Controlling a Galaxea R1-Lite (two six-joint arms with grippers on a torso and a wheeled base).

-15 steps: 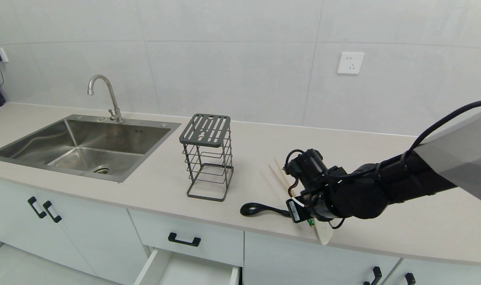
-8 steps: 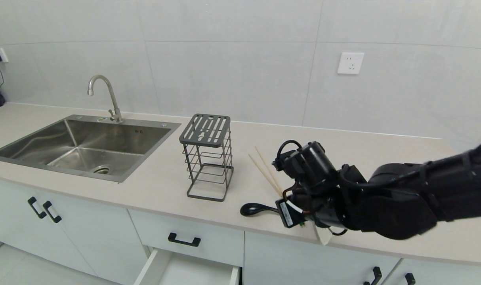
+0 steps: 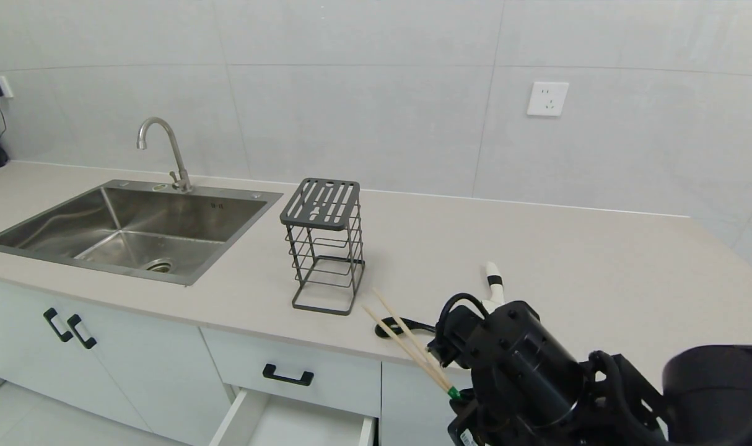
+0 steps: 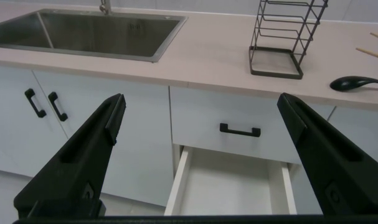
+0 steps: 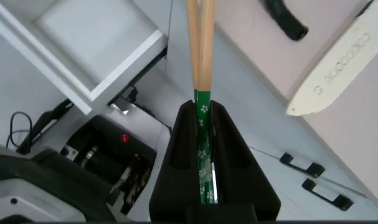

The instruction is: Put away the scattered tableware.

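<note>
My right gripper (image 3: pixel 456 396) hangs in front of the counter edge, shut on the green ends of a pair of wooden chopsticks (image 3: pixel 407 347). The right wrist view has the chopsticks (image 5: pixel 200 50) sticking straight out from the shut right gripper (image 5: pixel 202 118). A black spoon (image 3: pixel 404 325) lies on the counter by the front edge, and also shows as the spoon (image 4: pixel 357 82) in the left wrist view. A white knife (image 3: pixel 494 282) lies beside it, its blade (image 5: pixel 341 62) overhanging the edge. My left gripper (image 4: pixel 201 102) stands open, low before the cabinets.
A dark wire rack (image 3: pixel 323 244) stands mid-counter, left of the spoon. The steel sink (image 3: pixel 60 214) with its tap is further left. Below the counter a white drawer (image 3: pixel 289 424) is pulled open, seen as the drawer (image 4: pixel 229 186) under my left gripper.
My right arm has pulled back off the counter and up toward the front, lifting the chopsticks with it. The white knife's handle has come into sight. Spoon and rack stayed put.
</note>
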